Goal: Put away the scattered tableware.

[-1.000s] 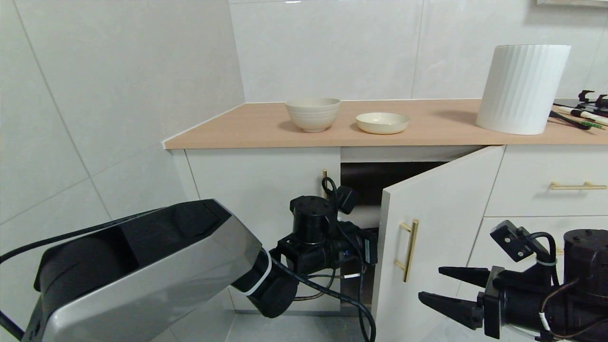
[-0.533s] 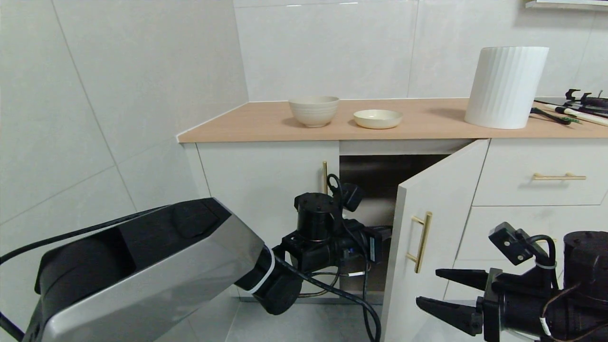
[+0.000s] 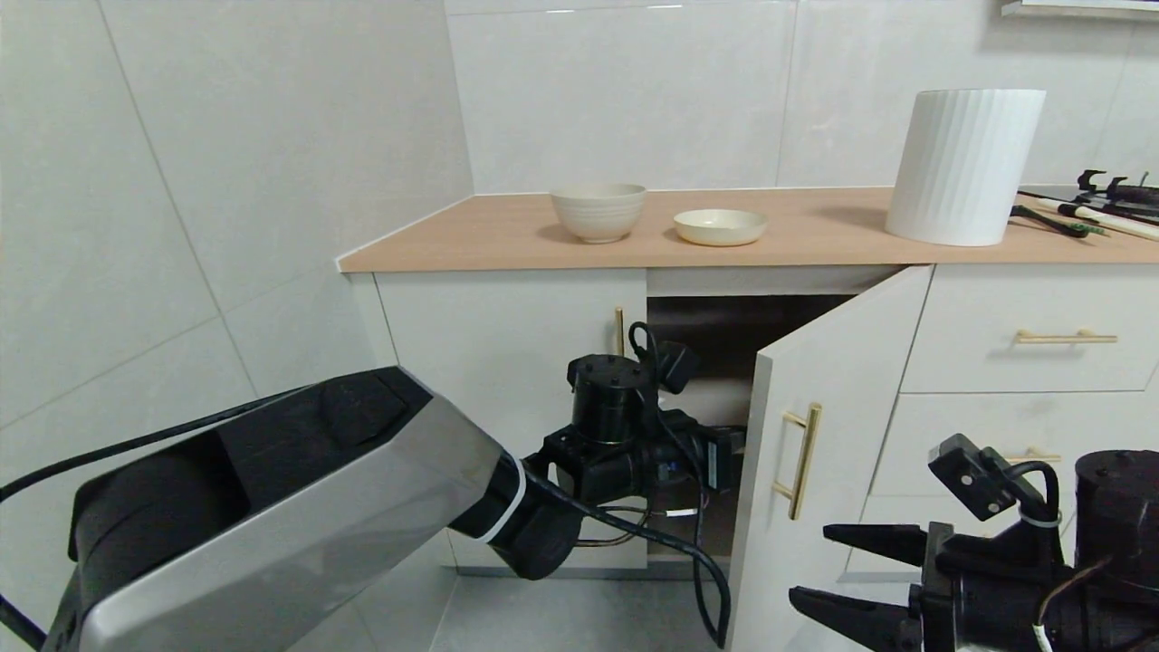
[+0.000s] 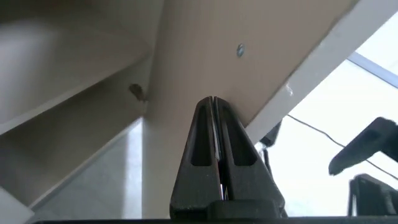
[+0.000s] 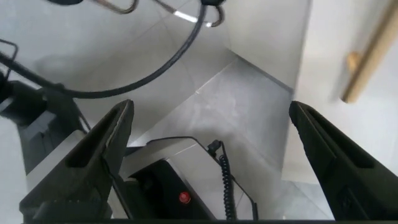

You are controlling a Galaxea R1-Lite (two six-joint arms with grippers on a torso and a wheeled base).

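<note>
- Left gripper (image 4: 213,99): clenched, fingers pressed flat together, holding nothing. It sits inside the opening, behind the cabinet door (image 3: 833,435), tips at the door's inner face. I cannot tell if they touch.
- Step in hand, as I judge it: push the door wider from inside. To do it well, I should keep the closed tips low on the flat panel, away from the screw head, and sweep along the hinge arc so they do not skid off the smooth laminate.
- Bowl (image 3: 598,212): above and left of the door, on the wood-grain countertop (image 3: 507,240). Cream, deep, faintly ribbed wall, matte.
- Dish (image 3: 720,226): above the door, just beside the bowl but apart from it. Cream, shallow, round, smooth rim. Neither piece is put away yet.
- Door: white, flat and glossy, standing partly open, with a slim brass bar handle (image 3: 802,460).
- Right gripper (image 3: 810,563): released, tapered black fingers spread wide and empty, low on the door's outer side, below the handle.
- Ribbed container (image 3: 962,166): above and right of the door. White, tall, fluted.
</note>
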